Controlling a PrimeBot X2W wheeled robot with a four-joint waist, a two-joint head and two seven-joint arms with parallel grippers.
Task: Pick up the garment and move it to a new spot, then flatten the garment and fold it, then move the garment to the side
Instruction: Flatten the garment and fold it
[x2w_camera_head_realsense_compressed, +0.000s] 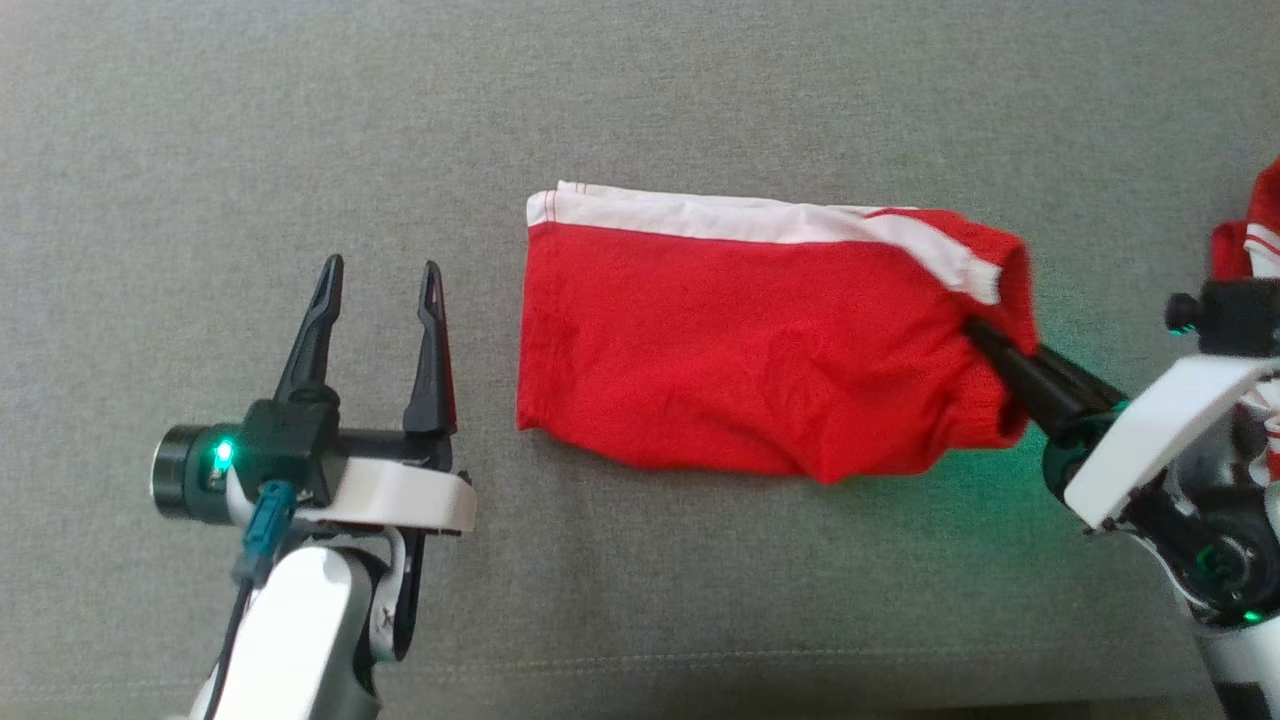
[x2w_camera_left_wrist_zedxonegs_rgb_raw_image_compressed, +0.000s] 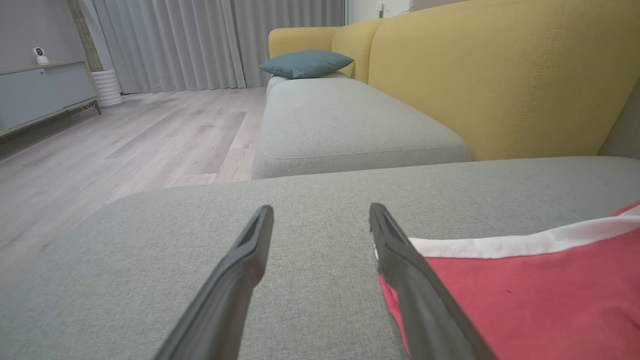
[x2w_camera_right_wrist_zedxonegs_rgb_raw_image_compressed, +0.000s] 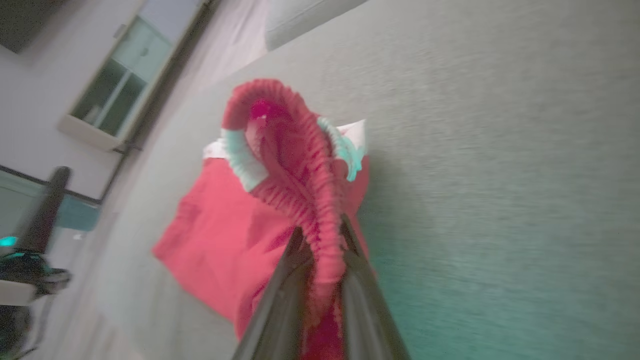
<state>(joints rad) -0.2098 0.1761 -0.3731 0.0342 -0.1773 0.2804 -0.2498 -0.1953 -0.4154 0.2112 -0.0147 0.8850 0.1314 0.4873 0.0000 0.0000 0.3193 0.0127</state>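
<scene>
The right gripper (x2w_camera_right_wrist_zedxonegs_rgb_raw_image_compressed: 322, 230) clamps the waistband of the red shorts (x2w_camera_head_realsense_compressed: 740, 350); the left gripper (x2w_camera_head_realsense_compressed: 382, 265) has open, empty jaws, just beside the shorts.

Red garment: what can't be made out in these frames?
- Head view: the tips of the right pincer are buried in the waistband fold of the red garment; the number of layers pinched is unknown.
- Head view: a second red-and-white cloth is cut off by the right edge and the arm; unidentifiable.
- Left wrist view: the garment lies mostly beyond the right edge, partly behind a finger of the left pincer.
- Right wrist view: blur smears the garment's far hem.
</scene>
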